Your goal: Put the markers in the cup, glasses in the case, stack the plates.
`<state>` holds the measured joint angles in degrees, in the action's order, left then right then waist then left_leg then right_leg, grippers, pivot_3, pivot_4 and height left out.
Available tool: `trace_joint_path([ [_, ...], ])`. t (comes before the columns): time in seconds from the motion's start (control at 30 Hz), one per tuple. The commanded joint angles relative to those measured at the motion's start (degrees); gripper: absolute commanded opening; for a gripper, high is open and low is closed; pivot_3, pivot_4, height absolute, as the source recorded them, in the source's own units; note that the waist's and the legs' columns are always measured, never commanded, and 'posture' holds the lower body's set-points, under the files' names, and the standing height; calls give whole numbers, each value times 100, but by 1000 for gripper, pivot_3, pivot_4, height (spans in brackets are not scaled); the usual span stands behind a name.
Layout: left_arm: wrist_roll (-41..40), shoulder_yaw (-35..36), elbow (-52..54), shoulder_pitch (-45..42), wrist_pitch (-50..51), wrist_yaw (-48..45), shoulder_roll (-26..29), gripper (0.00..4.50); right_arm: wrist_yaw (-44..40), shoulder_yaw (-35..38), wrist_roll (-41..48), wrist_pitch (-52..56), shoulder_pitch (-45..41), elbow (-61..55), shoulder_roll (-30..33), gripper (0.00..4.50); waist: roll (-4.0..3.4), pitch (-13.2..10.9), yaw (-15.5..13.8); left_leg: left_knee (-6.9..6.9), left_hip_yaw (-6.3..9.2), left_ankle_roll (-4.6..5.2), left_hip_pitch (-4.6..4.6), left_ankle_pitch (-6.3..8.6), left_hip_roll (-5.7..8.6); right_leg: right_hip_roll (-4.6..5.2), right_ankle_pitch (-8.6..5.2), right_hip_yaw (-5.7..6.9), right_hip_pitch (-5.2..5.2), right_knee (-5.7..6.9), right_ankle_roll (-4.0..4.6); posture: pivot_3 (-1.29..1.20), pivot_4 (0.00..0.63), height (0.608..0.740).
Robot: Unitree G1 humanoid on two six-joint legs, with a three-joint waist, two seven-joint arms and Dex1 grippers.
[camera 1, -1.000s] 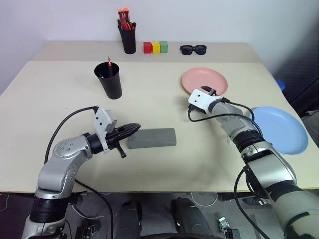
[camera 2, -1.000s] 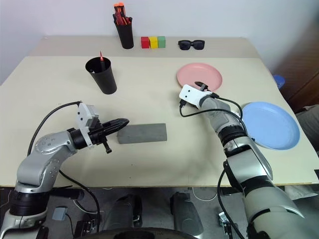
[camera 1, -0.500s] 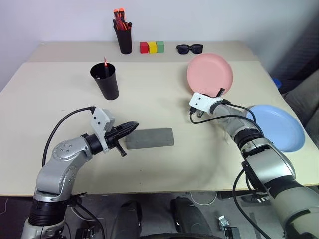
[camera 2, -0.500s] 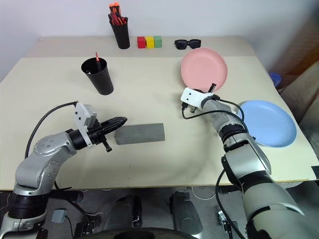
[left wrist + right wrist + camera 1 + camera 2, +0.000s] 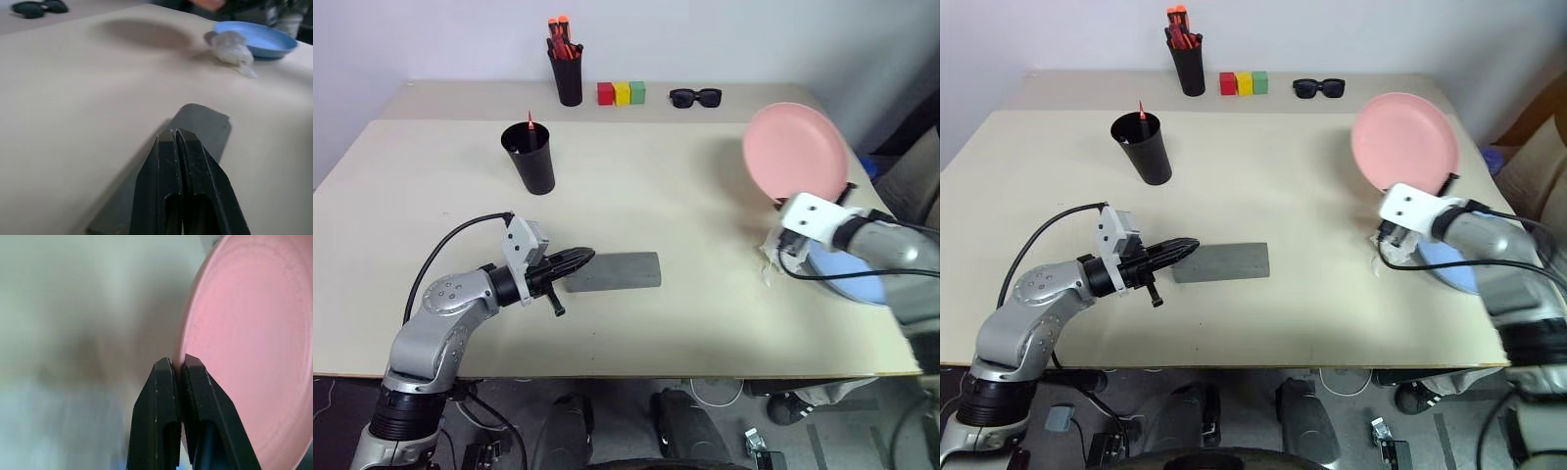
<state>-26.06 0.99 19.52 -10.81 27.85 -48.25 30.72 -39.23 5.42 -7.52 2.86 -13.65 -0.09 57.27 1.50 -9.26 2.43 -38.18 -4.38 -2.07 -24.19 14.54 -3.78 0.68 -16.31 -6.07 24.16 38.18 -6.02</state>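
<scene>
**Spotter:** Beige worktop (image 5: pixel 636 206) against a pale wall, and I'll place everything for you by the grey case (image 5: pixel 612 271), which lies shut near the front edge. Up and to the left of the case stands the black cup (image 5: pixel 530 157) with a red marker tip (image 5: pixel 530 119) poking out of it; I can't tell you whether both markers are inside. Your left claw (image 5: pixel 578 259) is clenched on nothing, its tips at the case's left end, touching or just short of it.

**Operator:** And the glasses?

**Spotter:** I can't see the wire-framed pair anywhere on the worktop, so I judge they're inside the shut case, though you can't confirm that from here. Far behind the case sit the pen holder (image 5: pixel 567 69), three coloured blocks (image 5: pixel 621 93) and the dark sunglasses (image 5: pixel 694 97); leave those alone.

**Operator:** So I'm on the plates?

**Spotter:** Yes, by my reading. Well to the right of the case, your right claw (image 5: pixel 177 363) is pinching the rim of the pink plate (image 5: pixel 797 152), which hangs tilted on edge above the worktop. The blue plate (image 5: pixel 254 39) lies flat beyond it, partly hidden under your right arm. Next you'd need to carry the pink plate over the blue one, level it, lower it, then let go.
</scene>
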Motion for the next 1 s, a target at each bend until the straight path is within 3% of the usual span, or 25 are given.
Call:
trace_joint_path([
  [0.03,-39,-132,-76,-278,-140,-78,-90,0,-318,984,287,456,781,-643,267,43,1,0,-9,0,2,0,3,0,1,-1,0,1,-6,0,0,0,150,725],
  [0.2,-47,-246,-141,-393,-150,-144,-110,0,-709,1550,317,688,1969,-892,358,43,0,1,12,1,0,0,8,0,2,-1,-1,-2,-10,-3,-1,0,150,725],
  [0.4,-67,-298,-78,-393,-112,-179,-119,0,-702,1608,214,728,2318,-562,357,43,0,1,1,0,-1,1,12,0,2,-2,-1,-5,-11,-3,1,0,150,725],
  [0.5,-73,-302,-54,-385,-99,-188,-113,0,-724,1586,160,677,2339,-471,416,978,0,1,-4,0,-1,0,12,0,3,-1,-2,-5,-12,-4,1,0,150,725],
  [0.67,-59,-322,-8,-345,-94,-208,-84,0,-761,1710,240,469,2304,-605,453,3430,0,1,-5,-1,0,0,12,0,3,-1,-2,-5,-14,-4,2,0,150,725],
  [0.83,-52,-356,-11,-343,-100,-207,-77,0,-847,1778,732,482,1979,-930,261,3430,0,1,5,0,0,0,14,0,3,-2,-2,-5,-14,-5,1,0,150,725],
  [1.0,-54,-421,32,-388,-75,-119,-124,0,-409,1093,425,331,1725,-1282,-185,3430,2,1,-5,0,4,0,14,0,3,-3,-1,-3,-18,-5,0,0,150,725],
])
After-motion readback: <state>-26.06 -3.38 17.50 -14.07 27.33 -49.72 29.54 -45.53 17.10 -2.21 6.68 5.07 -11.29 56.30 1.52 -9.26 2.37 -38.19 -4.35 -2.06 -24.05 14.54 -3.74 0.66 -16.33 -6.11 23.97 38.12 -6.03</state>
